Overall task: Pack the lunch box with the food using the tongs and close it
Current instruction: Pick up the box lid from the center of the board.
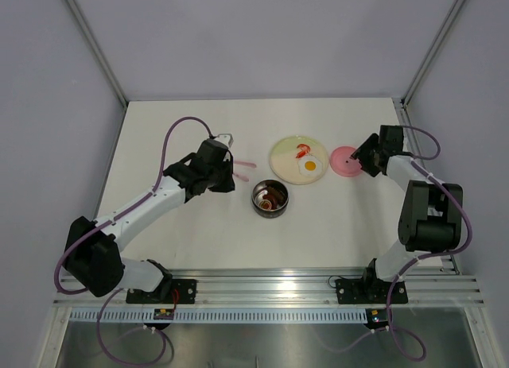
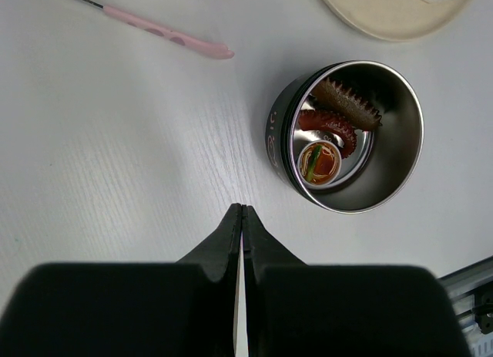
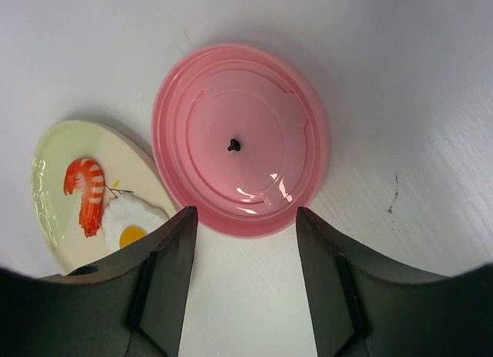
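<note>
The steel lunch box stands open mid-table, holding a dark red curled piece, a brown spiky piece and a small round cup piece. Its pink lid lies flat to the right of the cream plate, which carries a fried egg and a shrimp. The pink tongs lie loose on the table. My left gripper is shut on nothing, left of the box. My right gripper is open, its fingers flanking the lid's near rim.
Grey walls and metal posts enclose the white table. An aluminium rail runs along the near edge by the arm bases. A small dark scuff marks the table right of the lid.
</note>
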`<control>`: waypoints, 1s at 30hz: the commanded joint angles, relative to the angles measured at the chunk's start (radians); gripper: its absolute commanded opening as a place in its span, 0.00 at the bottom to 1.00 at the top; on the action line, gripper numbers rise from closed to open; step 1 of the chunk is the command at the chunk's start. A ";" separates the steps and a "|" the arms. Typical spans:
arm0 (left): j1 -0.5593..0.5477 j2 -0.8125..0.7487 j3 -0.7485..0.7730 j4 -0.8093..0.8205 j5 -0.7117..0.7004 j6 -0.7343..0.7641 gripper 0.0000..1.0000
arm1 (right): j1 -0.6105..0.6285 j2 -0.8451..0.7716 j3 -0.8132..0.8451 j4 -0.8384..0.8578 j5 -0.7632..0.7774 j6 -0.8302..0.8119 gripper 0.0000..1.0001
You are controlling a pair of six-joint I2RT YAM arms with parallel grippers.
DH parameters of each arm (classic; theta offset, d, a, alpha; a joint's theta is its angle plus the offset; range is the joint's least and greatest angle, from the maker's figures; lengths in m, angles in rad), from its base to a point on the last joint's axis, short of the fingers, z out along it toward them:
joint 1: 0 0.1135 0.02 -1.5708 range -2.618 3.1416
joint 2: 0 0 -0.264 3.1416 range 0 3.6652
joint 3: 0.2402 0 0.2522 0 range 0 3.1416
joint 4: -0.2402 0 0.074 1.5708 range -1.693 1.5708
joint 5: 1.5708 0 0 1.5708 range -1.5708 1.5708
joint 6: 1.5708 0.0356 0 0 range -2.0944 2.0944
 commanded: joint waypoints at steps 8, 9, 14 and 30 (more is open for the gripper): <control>0.005 -0.048 -0.008 0.034 -0.008 -0.008 0.00 | -0.006 -0.105 -0.063 -0.001 0.125 -0.060 0.70; 0.005 -0.046 -0.008 0.035 -0.004 -0.011 0.00 | -0.008 -0.094 -0.070 0.000 0.114 -0.062 0.71; 0.004 -0.037 -0.002 0.035 0.007 -0.009 0.00 | -0.009 0.024 -0.036 -0.007 0.070 -0.072 0.64; 0.007 -0.086 0.090 -0.006 -0.021 0.018 0.09 | -0.009 -0.145 -0.070 -0.050 0.059 -0.059 0.00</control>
